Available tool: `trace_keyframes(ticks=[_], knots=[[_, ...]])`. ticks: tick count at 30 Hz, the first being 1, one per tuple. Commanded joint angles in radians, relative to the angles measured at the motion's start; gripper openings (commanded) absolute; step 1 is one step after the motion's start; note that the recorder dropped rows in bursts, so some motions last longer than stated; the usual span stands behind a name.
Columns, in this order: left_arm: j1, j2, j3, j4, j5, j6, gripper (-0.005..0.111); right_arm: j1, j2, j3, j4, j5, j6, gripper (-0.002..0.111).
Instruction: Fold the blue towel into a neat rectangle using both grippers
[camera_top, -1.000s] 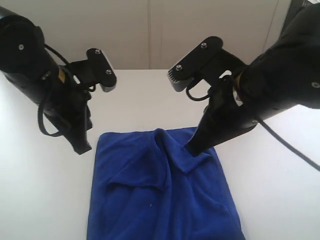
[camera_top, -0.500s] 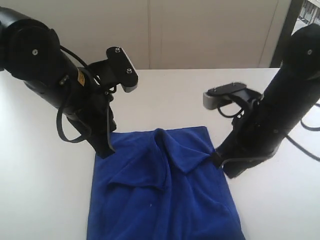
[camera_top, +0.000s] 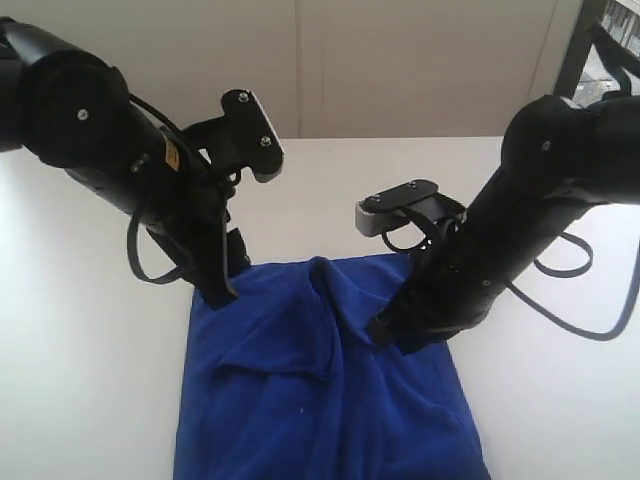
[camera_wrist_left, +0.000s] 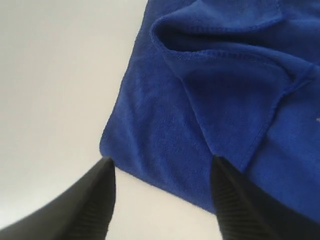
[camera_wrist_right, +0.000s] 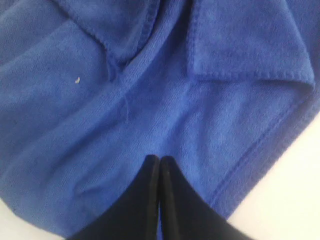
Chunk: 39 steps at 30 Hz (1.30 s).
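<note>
At the left of the exterior frame, the left end effector (camera_top: 225, 285) has moved over the upper-left corner of the blue towel (camera_top: 320, 400) and has just spread its fingers. Its wrist view shows them wide apart, straddling that corner and not touching it. I judge it is on its way to the towel's rumpled flap. The towel lies on the white desk (camera_top: 90, 380) in the lower middle of the frame, loosely doubled, with a rumpled flap near its top edge. At the right, the right end effector (camera_top: 385, 335) has swung back from the towel's right edge to above its upper-right part, its fingers pressed together with no cloth visibly caught between them, so the fold cannot start yet.
</note>
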Motion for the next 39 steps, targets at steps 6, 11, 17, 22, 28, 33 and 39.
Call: trace_keyframes(ticks=[6, 11, 17, 22, 28, 33, 39], knots=[[-0.001, 0.209, -0.004, -0.047, -0.120, 0.015, 0.061, 0.020, 0.081, 0.003, 0.011, -0.100, -0.013, 0.000], [-0.001, 0.253, -0.004, -0.136, -0.181, 0.015, 0.058, 0.020, 0.169, 0.003, 0.034, -0.174, -0.013, 0.000], [-0.065, 0.253, -0.004, -0.236, -0.180, 0.023, 0.057, 0.020, 0.242, 0.003, 0.016, -0.213, -0.016, 0.000], [-0.132, 0.313, -0.004, -0.234, -0.192, 0.028, 0.057, 0.020, 0.262, 0.003, -0.025, -0.228, -0.018, 0.000], [-0.142, 0.368, -0.004, -0.218, -0.234, 0.041, 0.057, 0.020, 0.263, 0.003, -0.046, -0.232, -0.018, 0.000], [-0.142, 0.370, -0.004, -0.218, -0.216, 0.053, 0.057, 0.020, 0.263, 0.003, -0.046, -0.249, -0.018, 0.000], [-0.142, 0.376, -0.004, -0.218, -0.141, 0.051, 0.057, 0.018, 0.254, 0.003, -0.046, -0.236, -0.016, 0.000]])
